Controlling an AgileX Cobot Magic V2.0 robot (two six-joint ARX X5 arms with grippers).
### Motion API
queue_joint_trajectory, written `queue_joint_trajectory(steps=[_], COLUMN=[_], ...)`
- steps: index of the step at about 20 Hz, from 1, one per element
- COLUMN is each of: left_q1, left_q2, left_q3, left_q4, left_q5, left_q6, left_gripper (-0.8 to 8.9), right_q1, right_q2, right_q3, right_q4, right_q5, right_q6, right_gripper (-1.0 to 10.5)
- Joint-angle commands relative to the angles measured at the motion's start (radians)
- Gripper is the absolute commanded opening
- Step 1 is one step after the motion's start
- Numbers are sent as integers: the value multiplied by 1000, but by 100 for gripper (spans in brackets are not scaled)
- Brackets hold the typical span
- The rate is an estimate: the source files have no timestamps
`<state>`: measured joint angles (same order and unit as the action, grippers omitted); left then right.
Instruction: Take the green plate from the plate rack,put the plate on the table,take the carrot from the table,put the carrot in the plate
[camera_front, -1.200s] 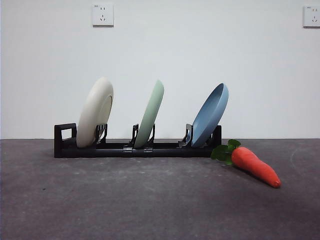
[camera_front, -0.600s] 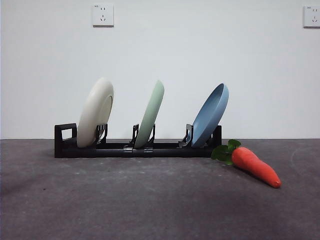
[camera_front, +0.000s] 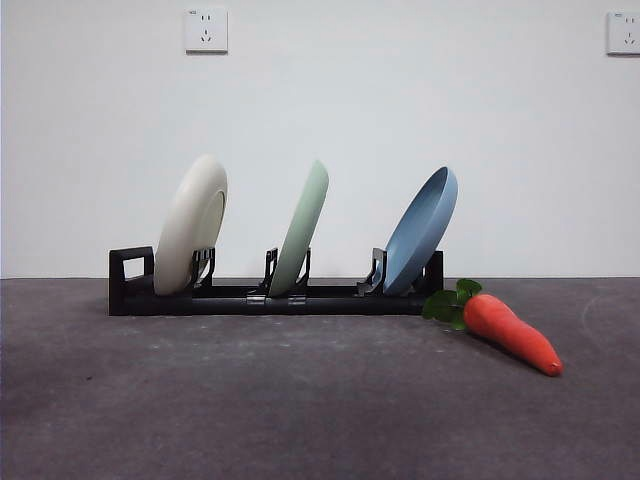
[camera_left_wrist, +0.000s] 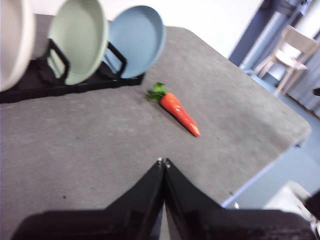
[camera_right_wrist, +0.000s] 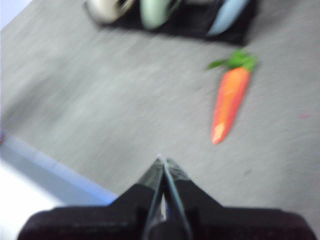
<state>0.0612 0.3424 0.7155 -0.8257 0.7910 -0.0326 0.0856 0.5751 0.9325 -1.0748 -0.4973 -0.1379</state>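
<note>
Nothing has moved on the desk (camera_front: 300, 400) since the earlier front frames: plates, rack and carrot sit where they were, and no arm shows in the front view.

Left gripper (camera_left_wrist: 163, 162): clenched, jaw tips pressed together, holding nothing, touching nothing, hanging above bare desk. Carrot (camera_left_wrist: 180, 113) lies ahead of its tips and a bit to one side, well apart from them. Beyond the carrot, farther from this gripper, the plate rack (camera_left_wrist: 30, 85) holds the green plate (camera_left_wrist: 79, 39) in its middle slot, upright but tilted, with the blue plate (camera_left_wrist: 136, 40) on one side and the cream-white plate (camera_left_wrist: 15, 42) on the other.

Right gripper (camera_right_wrist: 163, 162): also clenched, tips together, empty, above bare desk near the desk edge. View is blurred. Carrot (camera_right_wrist: 228, 103) lies ahead of it, off to one side, clear of the tips; leaves point toward the rack, tip toward the gripper. Rack is farther off past the carrot, with the green plate (camera_right_wrist: 155, 12) only partly in frame.

Front view: green plate (camera_front: 301, 230) leans in the rack (camera_front: 270, 298); carrot (camera_front: 508, 333) lies on the desk just beside the rack's blue-plate end, leaves near the rack.
</note>
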Motion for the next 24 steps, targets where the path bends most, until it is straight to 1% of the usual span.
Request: queue_joint_trajectory(steps=[1,3,4,5,6,7,8,14,17,20,23,24], left_q1=[-12,-18,-18,-18,-18,-18,-18,-23,-30,-55,-113,-140], left_q2=[37,60,64,68,69,69,69,87,130,211,346,401], left_q3=[50,79,85,92,94,96,97,98,109,143,202,227], left_q4=[-61,-74,-74,-73,-70,-67,-66,-48,-3,92,227,268], left_q5=[13,-7,-8,-10,-12,-12,-11,-7,-3,-3,-6,-26], left_q6=[89,85,78,62,47,36,32,33,31,6,-32,-48], left_gripper=[-7,3,38,175,339,507,543,541,540,540,540,539], right_q1=[3,3,3,3,3,3,3,3,3,3,3,3], right_q2=[3,3,3,3,3,3,3,3,10,22,46,53], right_q3=[8,8,8,8,8,8,8,8,8,8,8,8], right_q4=[-24,-26,-26,-24,-21,-15,-13,-11,-10,-3,-3,-3], right_q5=[-42,-47,-47,-46,-46,-47,-47,-47,-47,-47,-47,-47], right_q6=[-44,-44,-44,-44,-43,-43,-42,-42,-42,-42,-43,-43], right_gripper=[-11,8,23,149,313,534,651,661,661,661,661,661])
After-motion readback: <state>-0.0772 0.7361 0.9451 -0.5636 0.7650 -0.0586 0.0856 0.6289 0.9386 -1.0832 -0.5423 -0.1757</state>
